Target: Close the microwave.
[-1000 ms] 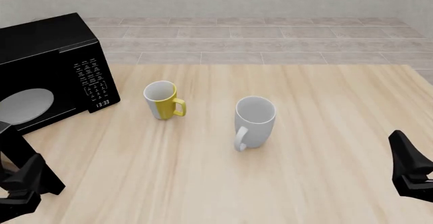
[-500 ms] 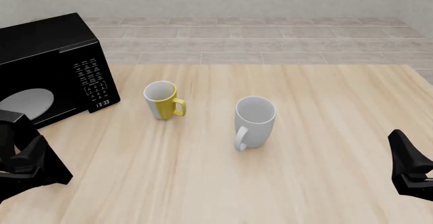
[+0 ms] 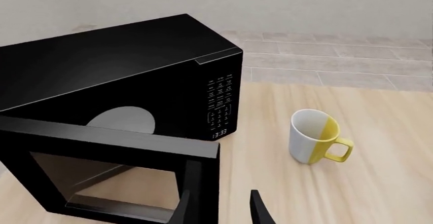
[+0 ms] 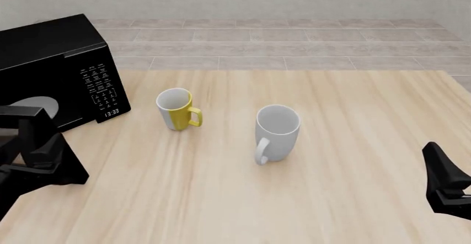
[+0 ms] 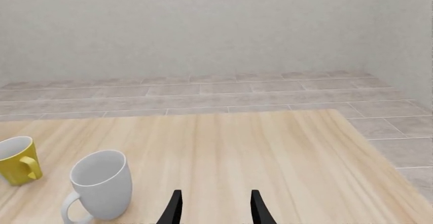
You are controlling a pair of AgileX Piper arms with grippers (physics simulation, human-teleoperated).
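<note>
The microwave is a glossy black box at the table's far left, with a white-lettered keypad and a clock display. Its dark windowed door stands open, swung out toward me, and the pale round plate shows inside. My left gripper is open at the door's free edge; in the left wrist view one finger lies right beside that edge. My right gripper is open and empty low at the table's right, also seen in the right wrist view.
A yellow-and-white mug stands just right of the microwave. A larger white mug stands at mid-table, with its handle toward me. The table's far edge meets a tiled floor.
My left gripper has moved forward and to the right, toward the microwave. The door's free edge has swung with it toward the oven, hiding more of the plate. The right arm has not moved.
</note>
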